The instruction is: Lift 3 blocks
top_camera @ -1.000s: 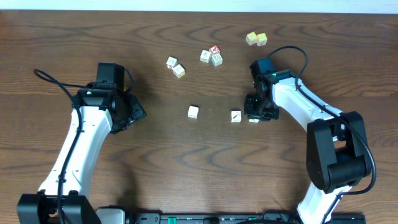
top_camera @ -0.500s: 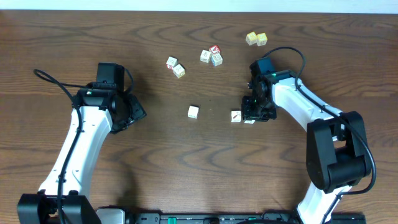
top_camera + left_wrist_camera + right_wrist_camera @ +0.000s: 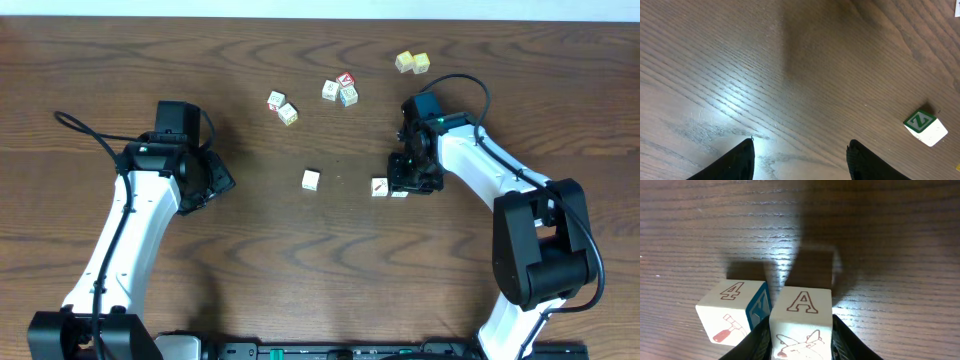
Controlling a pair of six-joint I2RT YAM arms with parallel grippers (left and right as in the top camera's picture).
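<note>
I see 4 blk (image 3: 730,315) just left of A blk (image 3: 802,317); 3rd blk (image 3: 311,180) well left, all on worktop (image 3: 300,270).

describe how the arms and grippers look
The left arm and right arm have white links, black joints and black bases. A black cable loops off each, and a small green light shows on the right one. The left gripper and right gripper are black with two blunt fingers.

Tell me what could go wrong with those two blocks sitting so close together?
The A block sits between the fingers of the right gripper, tight beside the 4 block. Lifting it might drag or tip the 4 block. The finger wedged between them has little room, so the grip might slip.
</note>
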